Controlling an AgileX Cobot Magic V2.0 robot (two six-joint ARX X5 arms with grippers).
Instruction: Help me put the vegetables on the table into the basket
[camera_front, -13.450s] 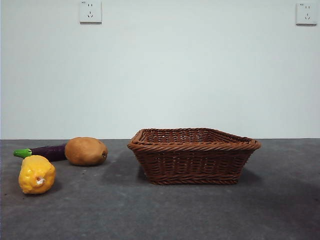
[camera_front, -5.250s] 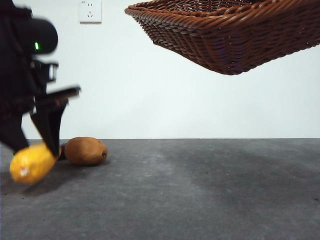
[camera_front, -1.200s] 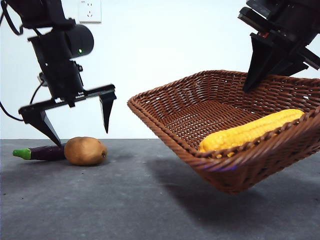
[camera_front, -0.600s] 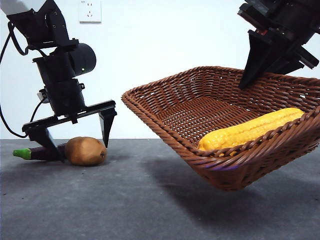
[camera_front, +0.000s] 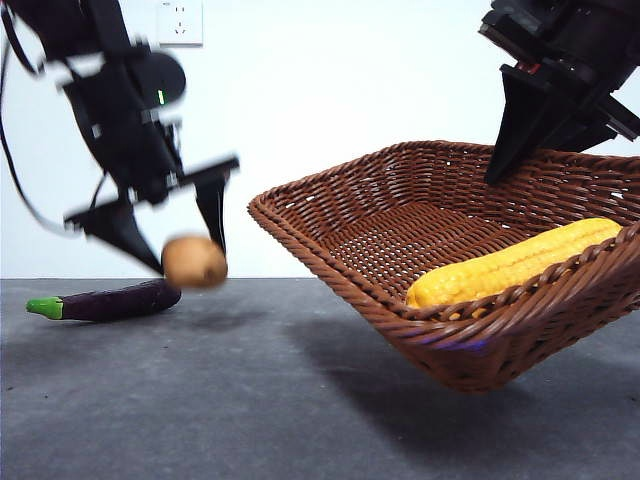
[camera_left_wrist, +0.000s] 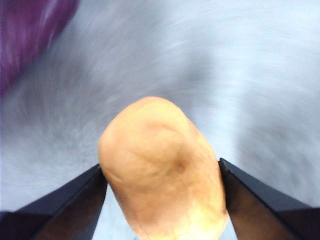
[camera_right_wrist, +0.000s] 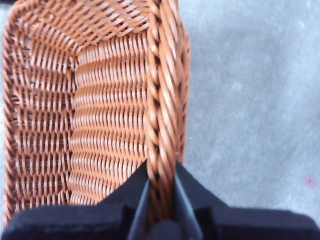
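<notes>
Purple eggplant lies below the fingers-gripped potato.

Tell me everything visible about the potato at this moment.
The potato is an oval, tan-brown piece with a dull, slightly dimpled skin and a paler yellowish end in the left wrist view. It is off the table, clamped between the two black jaws of the left pincer, one jaw against each side. In the front view it is motion-blurred, hanging above the purple eggplant, short of the tilted wicker basket.
</notes>
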